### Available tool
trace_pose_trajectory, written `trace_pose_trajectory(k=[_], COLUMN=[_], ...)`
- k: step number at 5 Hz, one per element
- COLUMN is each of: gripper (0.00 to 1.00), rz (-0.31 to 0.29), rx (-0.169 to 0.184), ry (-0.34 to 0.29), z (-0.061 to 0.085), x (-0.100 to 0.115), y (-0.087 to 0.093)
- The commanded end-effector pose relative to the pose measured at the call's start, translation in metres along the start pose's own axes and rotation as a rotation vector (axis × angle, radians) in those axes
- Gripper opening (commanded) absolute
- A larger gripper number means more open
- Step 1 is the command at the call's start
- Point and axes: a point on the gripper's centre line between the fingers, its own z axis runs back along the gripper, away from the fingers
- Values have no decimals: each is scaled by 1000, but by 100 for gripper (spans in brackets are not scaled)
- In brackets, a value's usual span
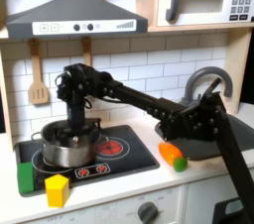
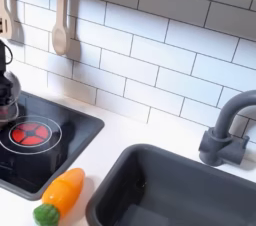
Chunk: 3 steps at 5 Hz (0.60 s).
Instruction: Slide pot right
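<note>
Stovetop [image 1: 129, 164]: pot [image 1: 67, 149] between burners (right burner free); end effector [image 1: 74, 129] inside, grip unclear.

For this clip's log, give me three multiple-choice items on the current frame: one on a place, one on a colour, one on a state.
1. Where does the pot sit?
A. in the sink
B. on the black stovetop, toward the first exterior view's left
C. on the counter beside the faucet

2. What colour is the block on the counter in front of the stovetop?
A. blue
B. white
C. yellow

3. Where is the end effector?
A. down at the pot's rim
B. raised up by the microwave
C. resting on the carrot

Answers:
1 B: the pot stands on the stovetop, left of the red burner.
2 C: the block is plainly yellow.
3 A: the arm reaches down to the pot; whether its jaws are closed cannot be told.
</note>
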Motion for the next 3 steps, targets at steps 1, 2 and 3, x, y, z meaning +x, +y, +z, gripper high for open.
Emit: trace_pose_trajectory(k=[1, 2, 3], gripper=[100, 100, 100], rz=[-23, -54, -64], rx=[-15, -38, -44], ry=[-9, -7, -2], z=[3, 3, 2], x=[0, 0, -3], y=[-17, -36, -48])
